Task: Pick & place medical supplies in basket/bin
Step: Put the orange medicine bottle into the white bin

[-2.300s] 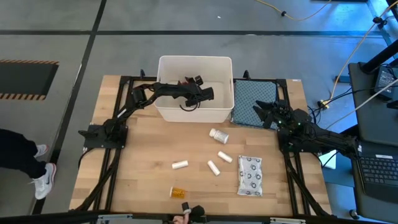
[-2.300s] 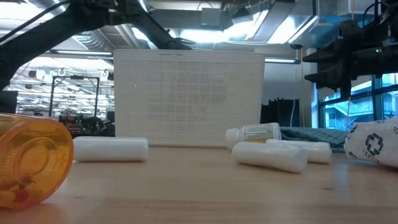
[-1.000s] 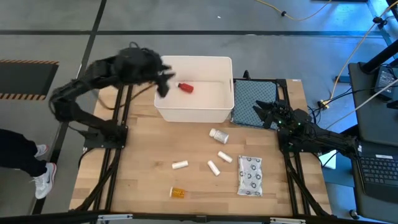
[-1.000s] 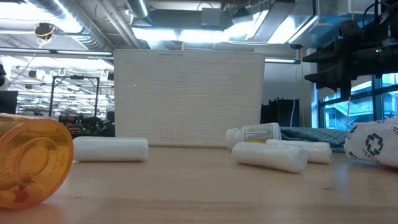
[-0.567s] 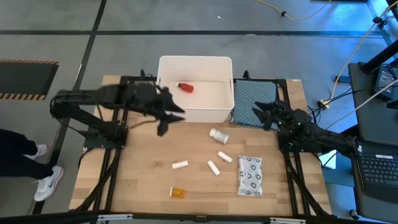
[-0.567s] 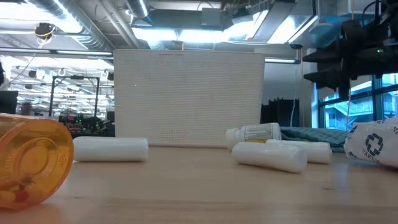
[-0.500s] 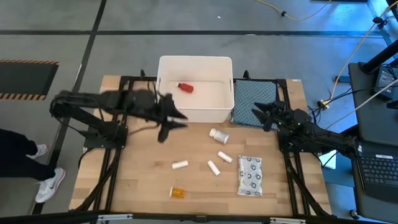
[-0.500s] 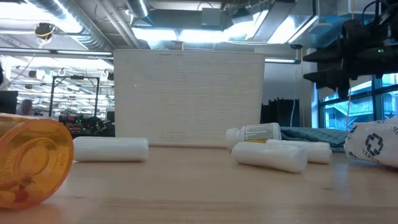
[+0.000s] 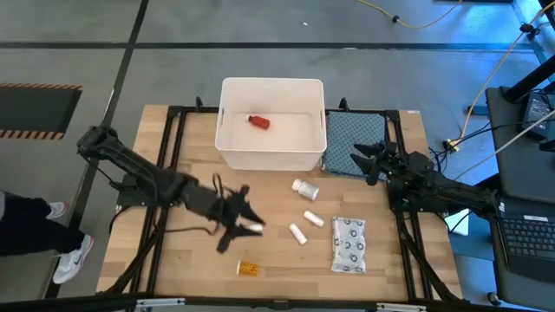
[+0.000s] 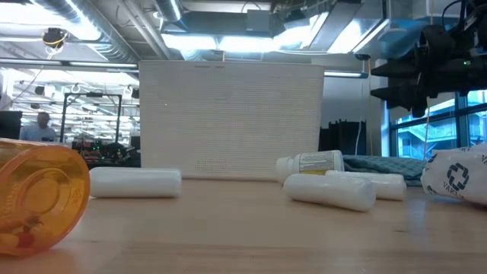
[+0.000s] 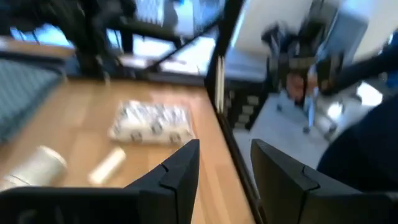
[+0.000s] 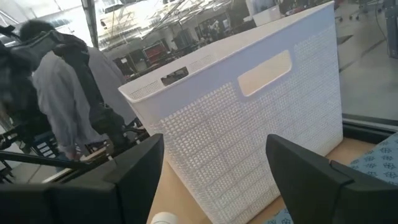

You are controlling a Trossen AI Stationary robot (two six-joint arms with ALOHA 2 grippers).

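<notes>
Red bottle (image 9: 257,122) is seen lying flat in the bin (image 9: 227,149), long axis across it. Left gripper (image 9: 242,222) is stretched low, fingers spread, at a white cylinder (image 9: 253,228). Right gripper (image 9: 361,161) is parked open over the cloth (image 9: 347,132).

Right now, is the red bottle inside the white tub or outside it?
Inside. The high view shows the red bottle lying on the floor of the white tub.

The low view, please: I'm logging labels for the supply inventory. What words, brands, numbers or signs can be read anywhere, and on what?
None reads as clear text.
White pill bottle: printed label, too small to read.
Blister pack: a dark interlocking emblem, no legible words.
Amber vial: no lettering visible.
Bin: no lettering visible.
</notes>
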